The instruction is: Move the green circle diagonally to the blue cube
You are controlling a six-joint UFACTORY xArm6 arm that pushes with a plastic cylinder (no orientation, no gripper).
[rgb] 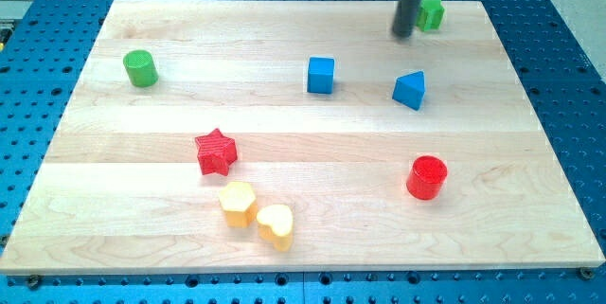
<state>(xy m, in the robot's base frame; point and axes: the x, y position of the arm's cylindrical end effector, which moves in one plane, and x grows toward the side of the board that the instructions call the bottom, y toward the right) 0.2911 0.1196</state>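
Note:
The green circle (141,67), a short green cylinder, stands near the board's left edge toward the view's top. The blue cube (321,75) stands near the middle of the board's upper part, well to the right of the green circle. My tip (403,34) is at the upper right of the board, just left of a second green block (431,13) whose shape is partly hidden by the rod. The tip is to the upper right of the blue cube and far from the green circle.
A blue triangular block (410,90) lies right of the blue cube. A red star (216,151), a yellow hexagon-like block (237,203), a yellow heart (276,225) and a red cylinder (427,177) lie on the wooden board (142,209). Blue perforated table surrounds it.

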